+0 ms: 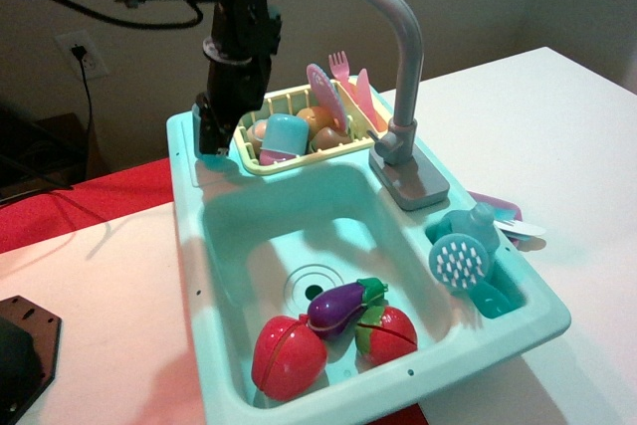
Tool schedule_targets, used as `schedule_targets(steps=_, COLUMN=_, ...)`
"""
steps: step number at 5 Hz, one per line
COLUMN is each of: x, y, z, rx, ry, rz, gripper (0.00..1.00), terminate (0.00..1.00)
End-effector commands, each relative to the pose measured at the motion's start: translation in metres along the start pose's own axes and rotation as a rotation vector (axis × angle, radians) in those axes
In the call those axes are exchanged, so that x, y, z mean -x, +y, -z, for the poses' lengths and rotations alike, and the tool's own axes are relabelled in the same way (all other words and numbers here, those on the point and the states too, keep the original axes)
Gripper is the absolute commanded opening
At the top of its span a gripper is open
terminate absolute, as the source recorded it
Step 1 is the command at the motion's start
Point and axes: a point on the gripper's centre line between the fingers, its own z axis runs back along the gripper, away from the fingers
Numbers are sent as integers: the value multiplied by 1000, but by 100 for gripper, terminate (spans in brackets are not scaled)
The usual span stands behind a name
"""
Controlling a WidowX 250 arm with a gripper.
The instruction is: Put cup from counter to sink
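Your gripper (213, 126) is down at the back left corner of the counter (189, 161), just left of the yellow dish rack (299, 136). The cup (202, 118) sits right there, mostly hidden behind the dark fingers — only a sliver of teal shows, so I cannot tell whether the jaws have closed on it or merely stand around it.

My advice: make sure the grip is square and firm before lifting, since a smooth, handleless tumbler will likely slip if pinched off-centre. Lift straight up first — the rack's rim is just beside the gripper and could catch the cup on a sideways drag.

Then carry it forward into the sink (249, 246). The grey tap (398, 67) arches over the right side, well apart from your path. A toy eggplant (343, 306) and two red fruits (289, 355) crowd the near end of the basin, so aim for the bare floor near the drain (311, 284).
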Motion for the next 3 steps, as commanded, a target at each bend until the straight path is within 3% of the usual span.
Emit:
schedule_targets(steps=1, x=-3, y=-10, z=-65, rx=-32, ry=-152, rz=9, gripper=0, terminate=0)
schedule_targets(steps=2, x=-15, y=-31, z=-68, rx=-7, ry=-155, rz=48, gripper=0, terminate=0)
schedule_targets(steps=3, x=-31, y=-75, z=-61, rx=13, ry=-148, rz=146, gripper=0, terminate=0)
